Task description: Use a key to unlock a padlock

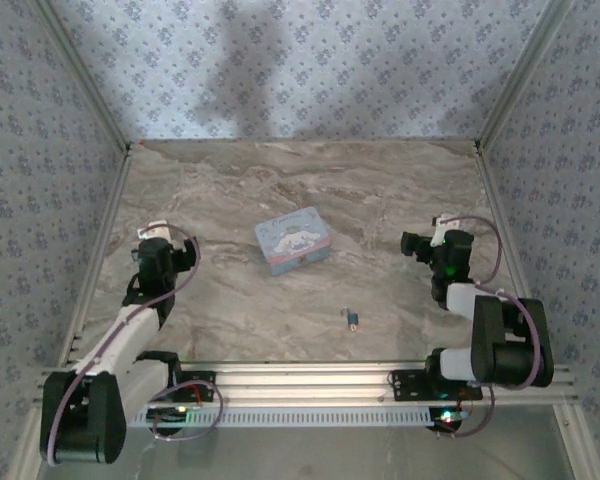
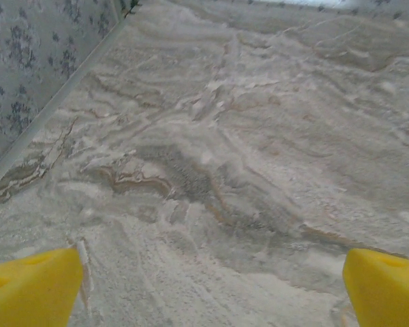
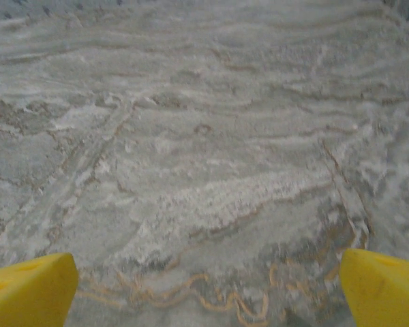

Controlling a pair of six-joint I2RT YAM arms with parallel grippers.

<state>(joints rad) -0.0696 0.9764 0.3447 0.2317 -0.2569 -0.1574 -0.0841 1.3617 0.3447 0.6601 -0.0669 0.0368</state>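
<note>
At the near edge of the pale grey, marble-patterned surface (image 1: 230, 300), two white-and-black robot arms rise from a ribbed aluminium rail (image 1: 310, 385). Just beyond the rail and a little right of centre, the tiny blue-teal padlock (image 1: 353, 321) lies on the bare surface, apart from both arms and touched by neither. A thin, pale silvery sliver that may be the key (image 1: 345, 312) sits just beside it on its far-left side, too small in the overhead view to make out clearly.

Further in, the left claw (image 2: 210, 289) hangs over the left side of the surface, pointing away from the bases. Its wrist camera shows its two yellow pads (image 2: 34, 286) at opposite edges of the view, spread wide, with nothing but bare marbling between them. The right claw (image 3: 208, 289) is over the right side, well apart from the padlock and turned towards the back wall. Its own yellow pads (image 3: 27, 289) likewise stand fully apart and grip nothing.

Between the two claws and beyond the padlock, a pale blue, rectangular, cartoon-printed tin box (image 1: 293, 240) rests near the centre of the surface, lid on, at a slight angle to the rail. At the back and on both sides, blue-grey floral-patterned walls (image 1: 300, 60) framed by aluminium posts close in the workspace, and a soft shadow falls across the far wall.
</note>
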